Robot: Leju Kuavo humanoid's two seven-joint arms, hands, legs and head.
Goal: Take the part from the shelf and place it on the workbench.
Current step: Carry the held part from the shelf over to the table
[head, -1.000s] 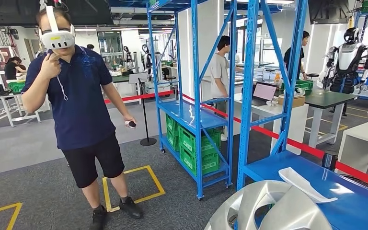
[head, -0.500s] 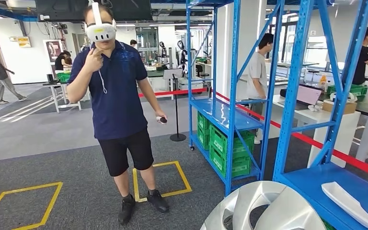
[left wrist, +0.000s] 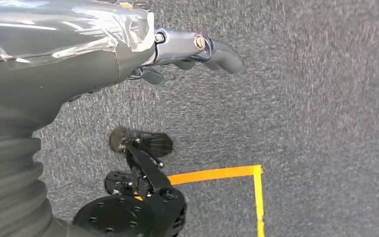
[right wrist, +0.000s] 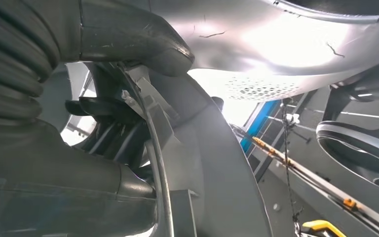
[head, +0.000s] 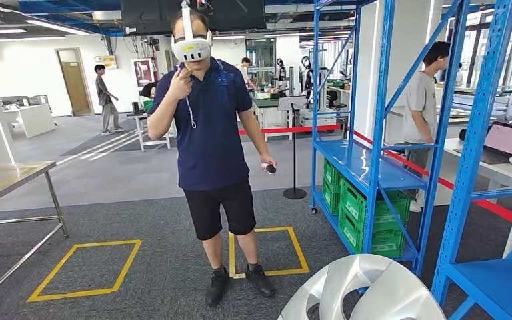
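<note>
Part: while the robot faces the open floor, the silver wheel-cover part (head: 363,290) sits low in front of its chest, held up off any surface, its curved spokes (right wrist: 286,44) passing right over the right hand's thumb.
Right hand: the right hand (right wrist: 103,113) is clasped on the part, thumb (right wrist: 143,42) pressed on the shiny face and darker fingers (right wrist: 96,108) hooked through an opening behind the rim.
Left hand: the left hand (left wrist: 177,54) hangs over the carpet with nothing in it, fingers (left wrist: 212,49) stretched out loosely.
Floor: dark grey carpet (head: 140,220) with yellow taped squares (head: 83,270); one yellow corner (left wrist: 254,173) lies below the left fingers.
Shelves: blue steel racks (head: 373,133) stand beyond the part, green crates (head: 367,217) on the lowest level.
Person: a person (head: 213,147) in a white headset and navy shirt stands just past the part, a small controller (head: 270,168) in one hand.
Room: a steel table (head: 10,183) stands fairly near on the left, red barrier tape (head: 293,129) runs behind the racks, and other people stand further back.
</note>
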